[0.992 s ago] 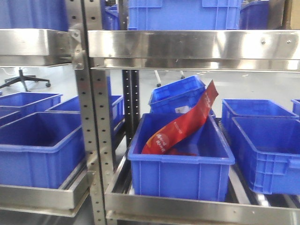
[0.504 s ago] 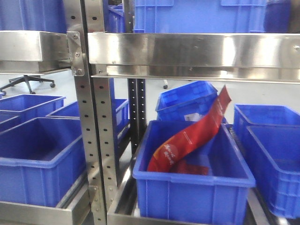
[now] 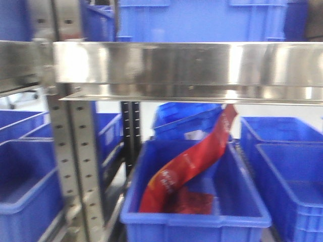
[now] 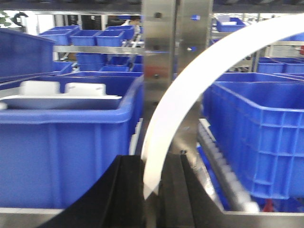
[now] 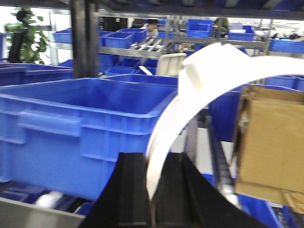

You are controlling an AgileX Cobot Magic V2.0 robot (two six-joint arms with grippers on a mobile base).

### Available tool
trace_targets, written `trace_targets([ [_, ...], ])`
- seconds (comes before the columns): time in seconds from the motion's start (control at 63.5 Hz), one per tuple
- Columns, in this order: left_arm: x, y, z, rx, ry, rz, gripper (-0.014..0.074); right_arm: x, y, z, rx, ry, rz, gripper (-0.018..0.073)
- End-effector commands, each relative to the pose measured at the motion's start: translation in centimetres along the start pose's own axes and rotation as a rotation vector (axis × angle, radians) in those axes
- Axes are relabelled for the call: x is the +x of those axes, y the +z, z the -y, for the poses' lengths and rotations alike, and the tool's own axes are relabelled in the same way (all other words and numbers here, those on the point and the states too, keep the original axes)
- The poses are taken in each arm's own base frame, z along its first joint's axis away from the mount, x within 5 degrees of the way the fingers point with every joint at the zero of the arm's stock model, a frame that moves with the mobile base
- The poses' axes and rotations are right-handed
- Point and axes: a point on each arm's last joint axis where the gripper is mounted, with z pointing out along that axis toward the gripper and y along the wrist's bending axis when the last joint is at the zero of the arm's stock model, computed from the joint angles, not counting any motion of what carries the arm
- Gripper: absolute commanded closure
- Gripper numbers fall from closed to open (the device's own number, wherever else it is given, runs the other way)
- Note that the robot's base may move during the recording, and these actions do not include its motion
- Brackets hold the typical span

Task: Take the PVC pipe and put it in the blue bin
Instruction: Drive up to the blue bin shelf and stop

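Left gripper (image 4: 152, 166) is closed on the lower end of a PVC pipe (image 4: 176, 107) clamp. Right gripper (image 5: 153, 164) likewise clamps a second PVC pipe (image 5: 187, 97) clamp. A blue bin (image 4: 256, 128) stands right of the first. Judged light, springy and slick: hold the flat band.

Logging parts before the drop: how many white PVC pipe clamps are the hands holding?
2. One PVC pipe clamp is pinched in the left hand; another is pinched in the right hand. More may be hidden out of view.

A long red bag (image 3: 187, 162) leans tilted under the steel shelf (image 3: 171, 63). In the right wrist view, a cardboard box (image 5: 273, 142) stands on the right.
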Motion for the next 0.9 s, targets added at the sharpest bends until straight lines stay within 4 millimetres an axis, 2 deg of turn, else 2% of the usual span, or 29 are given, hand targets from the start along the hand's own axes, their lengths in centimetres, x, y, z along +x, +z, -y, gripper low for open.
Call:
trace_targets([
  [0.0, -0.43, -0.16, -0.01, 0.001, 0.001, 0.038, 0.0707, -0.33, -0.15, 0.0, 0.0, -0.013, 0.031, 0.0715],
  [0.882, -0.43, -0.16, -0.01, 0.001, 0.001, 0.038, 0.0707, -0.33, -0.15, 0.0, 0.0, -0.013, 0.031, 0.0715],
])
